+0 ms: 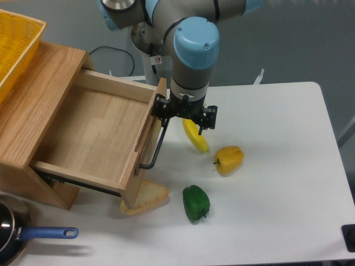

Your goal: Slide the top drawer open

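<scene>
The black two-finger gripper (185,114) hangs from the grey and blue arm at the upper end of the long black metal bar handle (157,145), its fingers spread apart with one touching the bar, though whether they actually clasp it cannot be told. The wide light-oak top drawer (91,136) stands pulled far out of the wooden cabinet body (33,105), showing plain wood inside. On the white table (277,183) lie a yellow banana (195,136), a yellow bell pepper (228,159), a green bell pepper (196,203) and a slice of bread (147,197) beneath the drawer's corner, with a blue-handled steel pan (22,235) at the lower left and a yellow mesh basket (15,47) atop the cabinet.
</scene>
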